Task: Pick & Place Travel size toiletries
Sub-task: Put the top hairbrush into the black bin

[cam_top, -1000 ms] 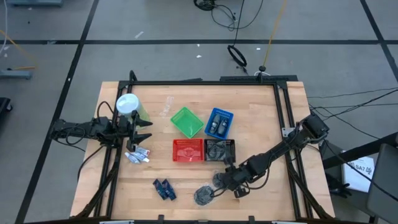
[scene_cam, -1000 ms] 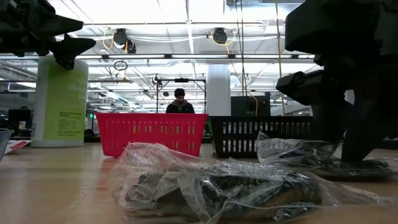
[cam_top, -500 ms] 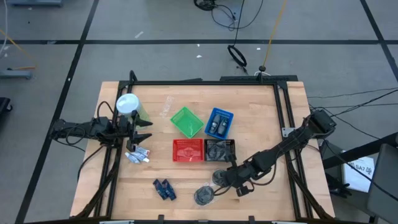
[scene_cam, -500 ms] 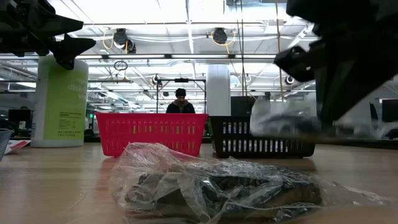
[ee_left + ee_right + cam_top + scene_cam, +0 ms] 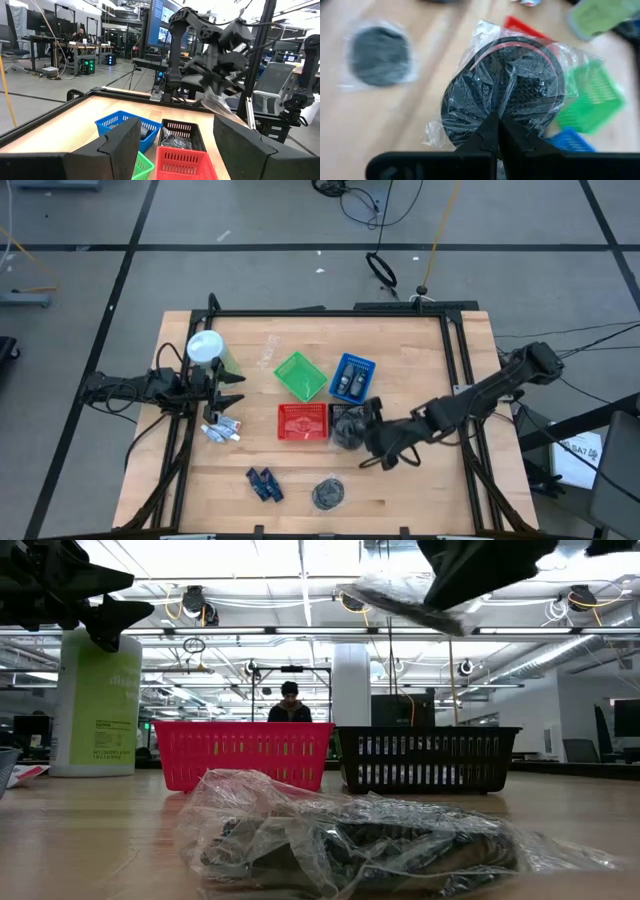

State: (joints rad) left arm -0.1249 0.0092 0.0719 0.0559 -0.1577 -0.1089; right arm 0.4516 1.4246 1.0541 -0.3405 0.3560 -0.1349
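Clear plastic wraps the grey round packet (image 5: 503, 95) that the right gripper (image 5: 362, 428) has pinched by its film edge, the two dark fingers (image 5: 495, 136) pressed fully together on the wrapper. The packet hangs just ahead of the fingertips, lifted off the wood, and from above it sits over the black mesh basket (image 5: 353, 421), which stands touching the red basket (image 5: 302, 421). In the low view the wrapped packet (image 5: 400, 598) shows high up, well clear of the table (image 5: 430, 490).

A second round packet (image 5: 327, 494) lies flat on the table near the front edge, well apart from the right gripper. Dark blue pieces (image 5: 264, 484) lie to its left, and whitish tubes (image 5: 222, 429) rest near the left gripper (image 5: 232, 388). That gripper waits with its fingers spread wide and nothing between them, beside the green container (image 5: 210, 353) with the white lid.
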